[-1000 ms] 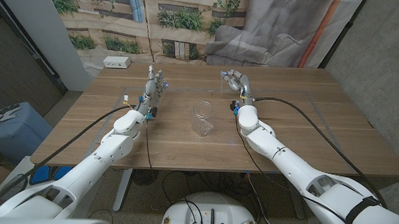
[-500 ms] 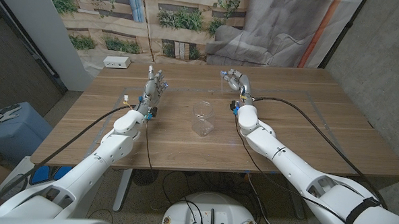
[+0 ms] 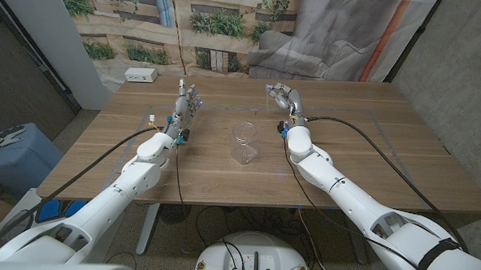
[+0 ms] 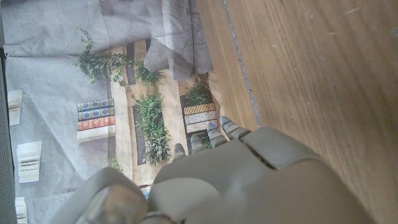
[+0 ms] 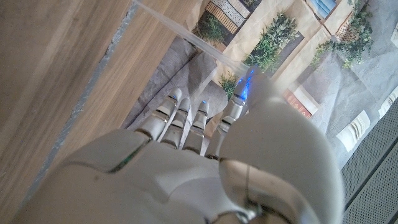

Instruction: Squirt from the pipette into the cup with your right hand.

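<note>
A clear plastic cup stands upright at the middle of the wooden table. Behind it and to its right, my right hand has its fingers curled around a thin clear pipette. In the right wrist view the pipette's stem reaches out past the fingertips; its tip is well away from the cup. On the other side of the cup my left hand stands upright with its fingers straight and apart, holding nothing. The left wrist view shows the back of that left hand against the printed backdrop, with bare wood to its right.
A white box lies at the table's back left corner. A printed backdrop of plants and a grey cloth hang behind the far edge. A blue object stands on the floor to the left.
</note>
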### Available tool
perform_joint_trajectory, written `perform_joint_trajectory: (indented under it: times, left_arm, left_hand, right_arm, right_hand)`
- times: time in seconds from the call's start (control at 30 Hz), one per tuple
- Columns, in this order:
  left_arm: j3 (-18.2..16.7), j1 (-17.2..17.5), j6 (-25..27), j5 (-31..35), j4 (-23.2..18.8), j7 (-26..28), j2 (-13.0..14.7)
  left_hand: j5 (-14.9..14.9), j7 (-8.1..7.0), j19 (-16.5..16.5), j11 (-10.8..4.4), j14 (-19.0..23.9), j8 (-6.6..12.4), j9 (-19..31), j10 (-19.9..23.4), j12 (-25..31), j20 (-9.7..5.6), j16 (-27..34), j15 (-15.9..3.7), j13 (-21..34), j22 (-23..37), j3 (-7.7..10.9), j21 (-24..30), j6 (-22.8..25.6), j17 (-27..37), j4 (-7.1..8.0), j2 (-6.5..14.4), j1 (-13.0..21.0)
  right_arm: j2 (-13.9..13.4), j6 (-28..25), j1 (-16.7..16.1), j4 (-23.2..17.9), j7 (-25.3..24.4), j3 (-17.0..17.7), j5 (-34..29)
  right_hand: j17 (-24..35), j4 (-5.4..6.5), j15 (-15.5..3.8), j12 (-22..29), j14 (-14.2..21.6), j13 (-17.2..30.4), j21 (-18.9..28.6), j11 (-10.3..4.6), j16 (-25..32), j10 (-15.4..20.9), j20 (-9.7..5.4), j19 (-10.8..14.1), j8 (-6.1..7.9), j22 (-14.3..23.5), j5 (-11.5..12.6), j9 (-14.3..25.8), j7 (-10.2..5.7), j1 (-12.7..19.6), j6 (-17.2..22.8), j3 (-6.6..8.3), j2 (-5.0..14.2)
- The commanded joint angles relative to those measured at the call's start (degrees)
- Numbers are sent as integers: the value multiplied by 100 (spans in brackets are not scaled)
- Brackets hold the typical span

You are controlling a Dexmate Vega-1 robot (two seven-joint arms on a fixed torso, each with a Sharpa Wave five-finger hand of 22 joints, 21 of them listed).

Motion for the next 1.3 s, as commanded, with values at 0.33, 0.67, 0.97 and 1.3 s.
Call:
perform_joint_trajectory:
  times: [0.33,0.67,0.97,1.3]
  left_arm:
    - [-1,0,1,-1,0,-1,1]
    - [-1,0,1,-1,0,-1,1]
    - [-1,-1,1,-1,2,-2,1]
    - [-1,-1,2,-1,0,-1,2]
  left_hand:
    - [30,-32,-31,-21,-45,33,13,-25,26,-523,35,-656,31,14,-31,34,-34,9,3,243,8]
    - [30,-33,-40,-13,-51,34,13,-32,24,-525,32,-652,31,14,-31,30,-33,9,4,243,7]
    - [30,-32,-41,-7,-51,34,13,-37,21,-521,32,-650,31,14,-31,30,-31,9,4,243,7]
    - [29,-32,-39,-9,-52,34,13,-34,23,-525,32,-654,31,14,-31,30,-31,9,4,243,6]
  right_arm:
    - [-60,137,-4,9,219,-2,72]
    - [-95,106,-57,-79,211,17,69]
    - [-129,108,-99,-184,193,56,73]
    - [-247,231,-128,-357,118,119,-68]
  right_hand:
    - [10,24,-305,-63,-134,10,5,22,-73,-175,55,-34,-107,18,7,18,-4,11,-322,-68,-106]
    - [6,32,-278,-77,-171,11,0,45,-96,-240,67,-54,-151,18,-5,20,-8,-5,-444,-85,-123]
    - [3,38,-262,-76,-182,12,0,54,-107,-261,88,-60,-154,18,-16,21,-11,-25,-460,-103,-143]
    - [3,47,-258,-66,-173,12,-1,47,-109,-257,91,-68,-154,18,-24,22,-24,-42,-467,-110,-143]
